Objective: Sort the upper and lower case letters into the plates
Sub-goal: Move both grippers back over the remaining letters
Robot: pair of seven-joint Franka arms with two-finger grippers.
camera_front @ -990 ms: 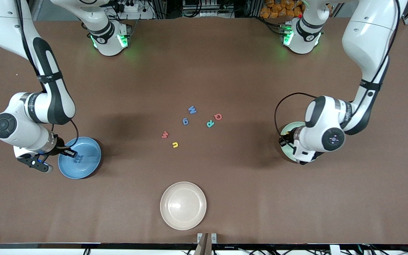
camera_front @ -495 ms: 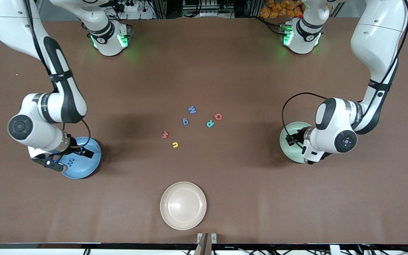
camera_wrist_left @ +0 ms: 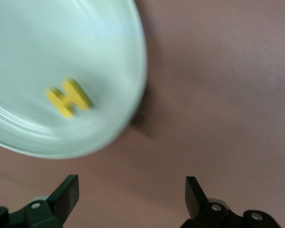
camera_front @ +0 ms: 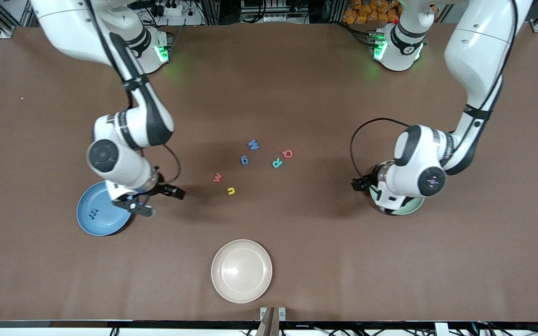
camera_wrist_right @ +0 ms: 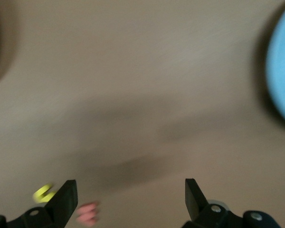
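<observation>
Front view: I see six letters [camera_front: 250, 161] mid-table, one in blue plate [camera_front: 89, 224]. Left gripper [camera_wrist_left: 131, 202] and right gripper [camera_front: 157, 201] both wide open, empty.

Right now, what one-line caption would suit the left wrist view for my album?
The open left gripper hangs over the brown table beside a mint green plate holding a yellow letter H.

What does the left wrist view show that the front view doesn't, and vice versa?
Left wrist only: a yellow H lying in the mint plate, and the left gripper open over bare table beside it.
Front only: six loose letters mid-table, the blue plate, the cream plate, the right gripper open.
Both: the mint plate and the brown table.
</observation>
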